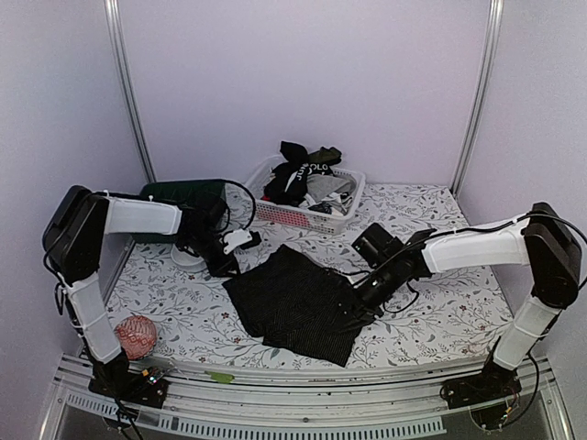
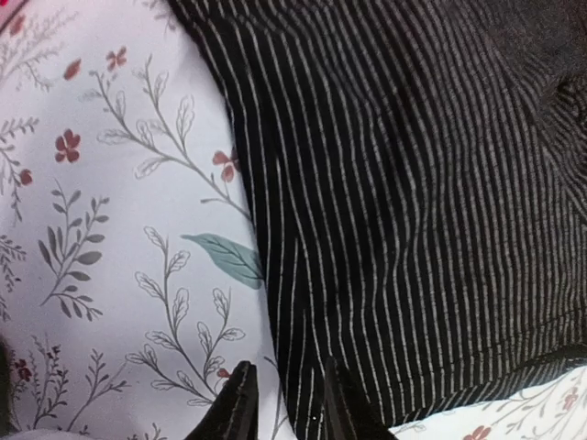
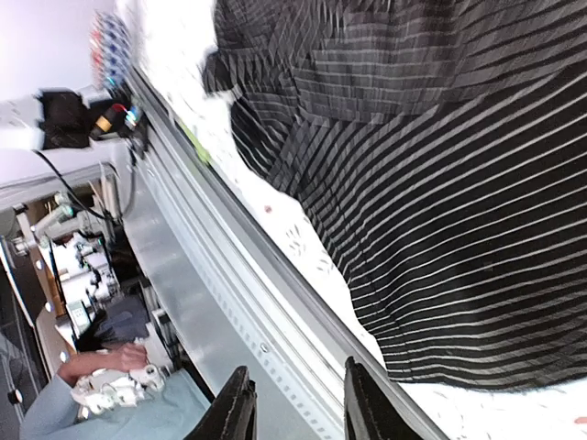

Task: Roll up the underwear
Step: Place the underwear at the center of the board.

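Top external: black pin-striped underwear (image 1: 293, 307) lies spread flat on floral tablecloth (image 1: 440, 312), between the two tools. L gripper (image 1: 225, 266) is low at garment's far-left corner, R gripper (image 1: 364, 307) low at its right edge; both tools point inward at the cloth. Heap of other underwear (image 1: 303, 170), black/white/grey, sits in white lattice basket (image 1: 275, 213) well beyond both tools, nearer the L one. Red netted ball (image 1: 136, 336) lies nearer table's front edge than L gripper, near that arm's base. L wrist cam: L gripper (image 2: 289, 408) w/ jaws a narrow gap apart, straddling the garment's hem, one tip over bare tablecloth (image 2: 110, 229), the other over striped fabric. Tablecloth and hem show through the gap, nothing seen pinched, so reads as released. Striped underwear (image 2: 413, 229) fills everything ahead of and to one side of the tips, w/ soft wrinkles. R wrist cam: R gripper (image 3: 293, 403) w/ jaws apart, only metal front rail (image 3: 229, 302) visible between them, nothing gripped. Underwear (image 3: 440, 183) lies ahead of tips, one edge bunched and folded over at the far end, hem close to table's front edge.
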Tool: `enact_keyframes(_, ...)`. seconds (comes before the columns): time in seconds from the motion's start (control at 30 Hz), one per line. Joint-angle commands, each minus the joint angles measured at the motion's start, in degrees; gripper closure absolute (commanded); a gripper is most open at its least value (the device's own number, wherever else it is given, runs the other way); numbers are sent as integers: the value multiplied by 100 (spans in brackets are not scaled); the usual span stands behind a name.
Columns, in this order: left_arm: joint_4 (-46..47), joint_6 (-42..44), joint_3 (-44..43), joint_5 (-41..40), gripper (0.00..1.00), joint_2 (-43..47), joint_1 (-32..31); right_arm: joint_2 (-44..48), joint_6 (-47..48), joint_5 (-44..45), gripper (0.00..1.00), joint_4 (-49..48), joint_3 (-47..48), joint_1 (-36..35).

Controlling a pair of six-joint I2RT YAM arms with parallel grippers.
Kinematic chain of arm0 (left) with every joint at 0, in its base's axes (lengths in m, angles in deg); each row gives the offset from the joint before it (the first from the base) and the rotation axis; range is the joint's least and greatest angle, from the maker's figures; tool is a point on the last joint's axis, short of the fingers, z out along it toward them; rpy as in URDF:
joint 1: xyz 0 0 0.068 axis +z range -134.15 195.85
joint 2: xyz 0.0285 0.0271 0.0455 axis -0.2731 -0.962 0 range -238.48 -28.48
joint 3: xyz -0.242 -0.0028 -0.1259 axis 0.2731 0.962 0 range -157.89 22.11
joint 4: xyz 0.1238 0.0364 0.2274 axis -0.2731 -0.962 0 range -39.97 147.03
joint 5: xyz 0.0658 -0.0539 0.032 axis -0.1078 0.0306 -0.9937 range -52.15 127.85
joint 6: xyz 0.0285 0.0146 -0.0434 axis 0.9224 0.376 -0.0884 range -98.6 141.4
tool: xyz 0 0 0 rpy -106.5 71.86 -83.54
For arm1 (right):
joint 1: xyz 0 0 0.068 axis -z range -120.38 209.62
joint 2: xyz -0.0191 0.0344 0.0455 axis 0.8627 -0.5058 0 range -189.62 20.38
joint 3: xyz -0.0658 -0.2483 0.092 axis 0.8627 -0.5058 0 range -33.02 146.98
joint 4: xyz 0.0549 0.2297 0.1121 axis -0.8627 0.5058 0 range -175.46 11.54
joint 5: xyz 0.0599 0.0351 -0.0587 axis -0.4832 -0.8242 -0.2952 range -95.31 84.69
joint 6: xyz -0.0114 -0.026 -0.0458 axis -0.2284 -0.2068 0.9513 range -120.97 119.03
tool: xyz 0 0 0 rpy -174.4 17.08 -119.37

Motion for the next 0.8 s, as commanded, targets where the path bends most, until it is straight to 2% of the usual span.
enact_keyframes(0.0, -336, -98, -129, 472, 73, 544, -259, 628, -200, 141, 67, -145, 56, 815)
enact_keyframes(0.17, -342, -443, 121, 675, 72, 533, -592, -107, 503, 875, 70, 324, 707, 1081)
enact_keyframes(0.3, -221, -698, 362, 779, 72, 518, -598, -883, 1015, 1361, 74, 576, 1370, 1082)
enact_keyframes(0.43, -186, -667, 508, 703, 70, 582, -586, -1374, 1181, 1560, 76, 603, 1547, 1083)
enact_keyframes(0.57, -208, -706, 556, 641, 69, 554, -509, -1425, 1287, 1801, 78, 747, 1150, 1109)
enact_keyframes(0.7, -151, -826, 598, 517, 68, 444, -400, -943, 1190, 1896, 80, 784, 297, 1120)
enact_keyframes(0.77, -83, -858, 559, 422, 68, 293, -368, -681, 1085, 1640, 80, 645, -178, 1093)
